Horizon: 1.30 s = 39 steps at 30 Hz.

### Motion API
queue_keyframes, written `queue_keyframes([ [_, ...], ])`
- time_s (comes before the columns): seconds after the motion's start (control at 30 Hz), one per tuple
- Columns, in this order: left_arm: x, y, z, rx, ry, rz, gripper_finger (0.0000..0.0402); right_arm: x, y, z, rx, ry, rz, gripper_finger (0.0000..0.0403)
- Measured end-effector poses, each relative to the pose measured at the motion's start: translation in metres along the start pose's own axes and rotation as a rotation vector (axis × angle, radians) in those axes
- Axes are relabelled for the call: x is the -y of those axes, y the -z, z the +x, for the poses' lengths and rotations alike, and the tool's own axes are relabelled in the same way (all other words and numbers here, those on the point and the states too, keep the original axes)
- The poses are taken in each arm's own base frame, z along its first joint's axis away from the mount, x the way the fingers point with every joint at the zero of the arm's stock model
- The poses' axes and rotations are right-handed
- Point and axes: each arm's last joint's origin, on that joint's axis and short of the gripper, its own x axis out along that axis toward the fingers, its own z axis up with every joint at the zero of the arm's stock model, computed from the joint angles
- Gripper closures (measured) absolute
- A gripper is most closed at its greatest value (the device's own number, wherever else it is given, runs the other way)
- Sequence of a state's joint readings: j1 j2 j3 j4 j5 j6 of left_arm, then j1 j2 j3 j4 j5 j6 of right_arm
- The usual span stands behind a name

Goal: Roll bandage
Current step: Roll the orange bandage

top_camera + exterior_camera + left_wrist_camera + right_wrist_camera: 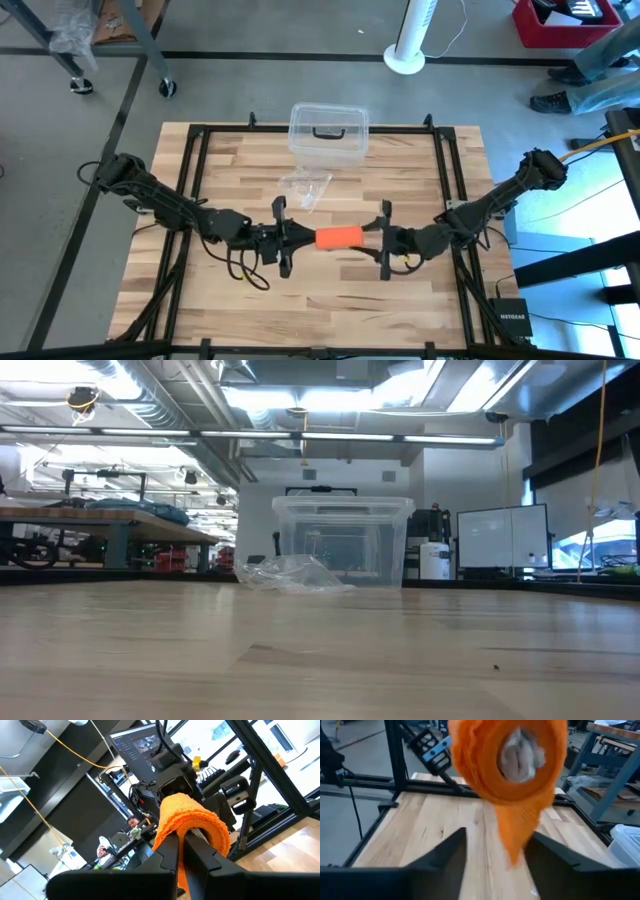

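Above the wooden tabletop point(240, 160), a soft orange woven bandage point(338, 238) roll is pinched by the left hand point(290, 238); the right hand point(384, 240) is spread beside it.

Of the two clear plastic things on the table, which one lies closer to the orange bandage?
The small crumpled transparent piece lies closer to the bandage. The clear box with a dark handle stands farther away, at the table's far edge.
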<state>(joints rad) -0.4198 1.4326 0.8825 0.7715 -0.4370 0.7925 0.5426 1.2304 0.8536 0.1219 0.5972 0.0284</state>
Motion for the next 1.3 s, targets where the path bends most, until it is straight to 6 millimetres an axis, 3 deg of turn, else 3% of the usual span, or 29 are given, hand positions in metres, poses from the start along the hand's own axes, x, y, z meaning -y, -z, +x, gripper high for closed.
queue_keyframes([
  [0.23, 0.001, -0.001, -0.001, 0.01, 0.005, -0.002, 0.0395, 0.001, 0.0, 0.0, 0.001, 0.042, -0.045, 0.0388],
  [0.63, -0.001, -0.013, -0.005, 0.145, 0.061, -0.199, 0.0393, -0.002, 0.013, 0.008, -0.073, 0.131, -0.1, 0.0394],
  [0.87, -0.004, -0.006, -0.003, -0.012, -0.06, -0.069, 0.0396, -0.008, 0.013, 0.006, -0.07, 0.052, -0.017, 0.0394],
  [1.3, -0.006, 0.005, 0.0, -0.087, -0.053, 0.013, 0.0398, -0.022, 0.006, -0.001, 0.002, -0.09, 0.035, 0.0393],
])
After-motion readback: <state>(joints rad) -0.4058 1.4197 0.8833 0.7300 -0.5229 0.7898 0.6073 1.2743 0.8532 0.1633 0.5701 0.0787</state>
